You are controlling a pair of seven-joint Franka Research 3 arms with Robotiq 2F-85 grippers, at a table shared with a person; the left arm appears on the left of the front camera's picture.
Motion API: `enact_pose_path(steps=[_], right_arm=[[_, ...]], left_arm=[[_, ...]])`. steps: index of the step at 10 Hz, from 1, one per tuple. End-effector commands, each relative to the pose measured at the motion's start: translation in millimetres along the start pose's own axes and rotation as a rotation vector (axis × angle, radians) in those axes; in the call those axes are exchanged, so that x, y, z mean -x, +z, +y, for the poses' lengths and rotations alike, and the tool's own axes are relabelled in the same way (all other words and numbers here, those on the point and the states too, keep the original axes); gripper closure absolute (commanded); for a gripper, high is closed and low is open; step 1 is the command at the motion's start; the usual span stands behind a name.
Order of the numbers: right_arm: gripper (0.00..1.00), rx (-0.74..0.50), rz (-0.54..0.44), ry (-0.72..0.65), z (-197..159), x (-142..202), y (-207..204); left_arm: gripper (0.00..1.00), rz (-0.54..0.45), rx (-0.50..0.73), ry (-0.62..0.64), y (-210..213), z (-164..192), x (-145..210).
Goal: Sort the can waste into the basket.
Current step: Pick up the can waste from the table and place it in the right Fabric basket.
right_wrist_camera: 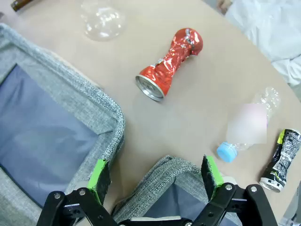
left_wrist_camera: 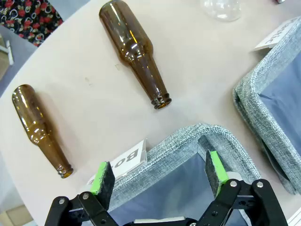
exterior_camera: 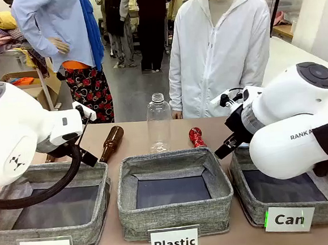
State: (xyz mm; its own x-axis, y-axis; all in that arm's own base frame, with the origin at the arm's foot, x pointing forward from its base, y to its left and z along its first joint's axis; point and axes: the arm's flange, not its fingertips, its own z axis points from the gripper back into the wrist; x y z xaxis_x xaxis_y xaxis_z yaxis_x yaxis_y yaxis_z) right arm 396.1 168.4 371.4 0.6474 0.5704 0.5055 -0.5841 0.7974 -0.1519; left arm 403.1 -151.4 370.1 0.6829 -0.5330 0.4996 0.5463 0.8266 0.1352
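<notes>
A shiny red crushed can point(right_wrist_camera: 170, 63) point(exterior_camera: 196, 137) lies on the tan table beyond the baskets. At the right edge of the right wrist view lies a dark crushed can point(right_wrist_camera: 281, 160) with silver ends. The grey basket labelled "Can" point(exterior_camera: 250, 205) stands at the front right, and its near corner point(right_wrist_camera: 162, 188) shows under my right gripper point(right_wrist_camera: 155, 176). That gripper hovers open over the corner, a good way short of the red can, and holds nothing. My left gripper point(left_wrist_camera: 157, 176) is open and empty above the corner of the "Bottle" basket point(left_wrist_camera: 188, 141).
Two brown glass bottles point(left_wrist_camera: 136, 52) point(left_wrist_camera: 40, 129) lie on the table at the left. A clear bottle point(exterior_camera: 159, 123) stands behind the "Plastic" basket point(exterior_camera: 177, 212). Another clear bottle with a blue cap point(right_wrist_camera: 244, 136) lies near the dark can. A person in white stands at the far side.
</notes>
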Motion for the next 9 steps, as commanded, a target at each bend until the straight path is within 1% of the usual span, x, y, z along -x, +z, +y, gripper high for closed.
enact_pose_path(steps=[1,9], right_arm=[[0.0,0.0,0.0,0.0,0.0,0.0,0.0],[0.0,0.0,0.0,0.0,0.0,0.0,0.0]], left_arm=[[0.0,0.0,0.0,0.0,0.1,0.0,0.0],[0.0,0.0,0.0,0.0,0.1,0.0,0.0]])
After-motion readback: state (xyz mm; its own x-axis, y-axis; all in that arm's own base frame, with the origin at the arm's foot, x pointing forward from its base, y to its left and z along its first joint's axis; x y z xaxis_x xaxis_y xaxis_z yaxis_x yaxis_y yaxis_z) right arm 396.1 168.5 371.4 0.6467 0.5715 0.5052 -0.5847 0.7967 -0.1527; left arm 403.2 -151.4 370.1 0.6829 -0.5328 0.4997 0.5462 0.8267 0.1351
